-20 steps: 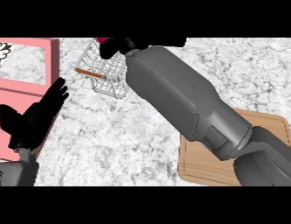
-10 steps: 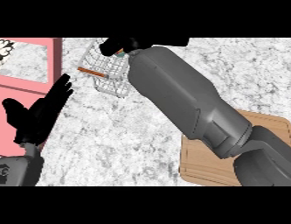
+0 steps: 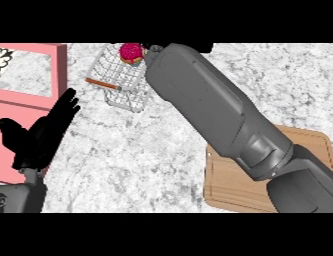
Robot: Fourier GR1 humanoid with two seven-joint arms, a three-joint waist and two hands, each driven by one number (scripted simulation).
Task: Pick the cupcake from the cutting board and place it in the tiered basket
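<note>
Head view, far left: a pink frame (image 3: 21, 47) with a marble panel in its opening, and a pink slab below it.
Left hand (image 3: 40, 140): resting at the lower left, fingers straight and up, holding nothing — same place as half a second ago.
Basket (image 3: 121, 85): white wire, with an orange bar on its front edge, at the top left of centre on the counter (image 3: 147, 160).
Cupcake (image 3: 131, 52): pink-topped, now plainly in view inside the basket at its far end. In the earlier pictures dark fingers covered that spot and barely any of the cupcake showed.
What changed: the right arm's hand end has moved up towards the top edge, uncovering the cupcake — I judge that it has been let go and the placing is done or nearly so.
Right hand: hidden behind its own forearm (image 3: 206, 105) at the top edge, so whether the fingers are apart or curled cannot be told.
Cutting board (image 3: 235, 192): wooden, at the lower right, partly under the right arm; its visible part holds nothing.
</note>
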